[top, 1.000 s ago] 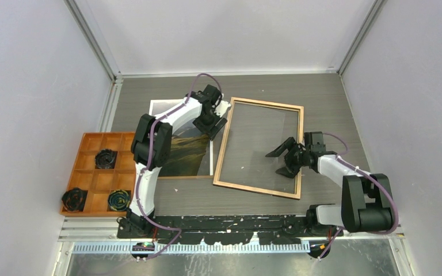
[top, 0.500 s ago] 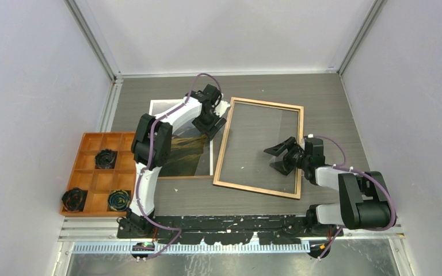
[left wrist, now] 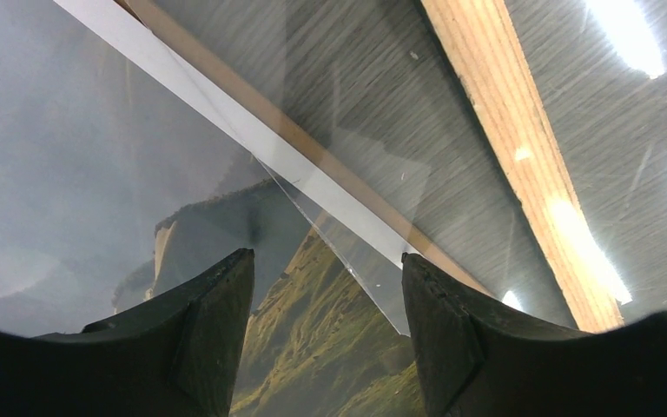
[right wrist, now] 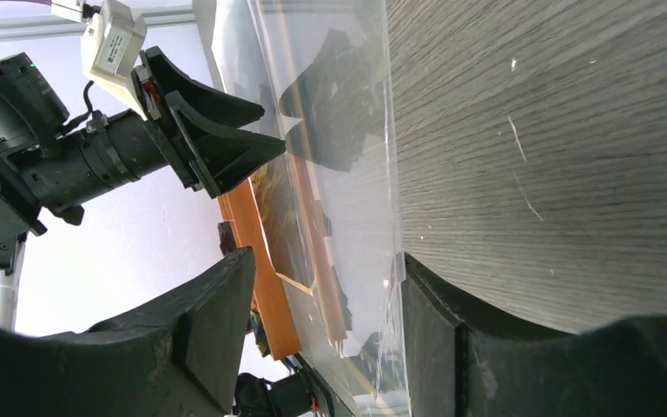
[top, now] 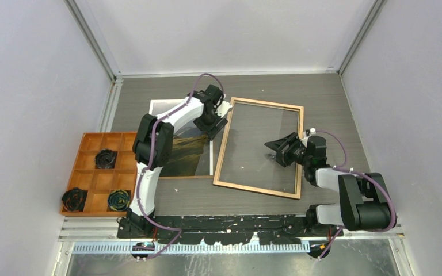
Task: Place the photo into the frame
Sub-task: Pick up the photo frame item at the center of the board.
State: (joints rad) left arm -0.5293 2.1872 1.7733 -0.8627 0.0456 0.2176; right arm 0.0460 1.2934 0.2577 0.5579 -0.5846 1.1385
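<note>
**Left fingers (left wrist: 215,323) spread above the photo (top: 189,150), frame just to its right**

Both fingers of the left gripper (top: 217,127) stand well apart, clamping nothing. Between them the wrist view looks down on the photo's green hillside, its white border and, seemingly, an edge of a clear pane (right wrist: 347,217) overlapping that border. The photo lies flat on the table (top: 322,103) under the left arm, on a brown backing board (top: 178,177) whose strip shows at its near edge. Its long axis runs near to far.

Just to the right lies the frame (top: 257,190), wood-coloured back upward and turned slightly, its long axis roughly parallel to the photo's. Its left rail is just beside the photo's right edge.

The right gripper (top: 273,150) hovers over the frame's opening. Its fingers are also apart, with the pane's edge running between them, not pinched. It is farther from the photo than the left gripper.

As I judge it, the photo must travel rightward into the frame, and the left arm is the nearer one to take it. An orange tray (top: 89,181) sits at the far left.
</note>
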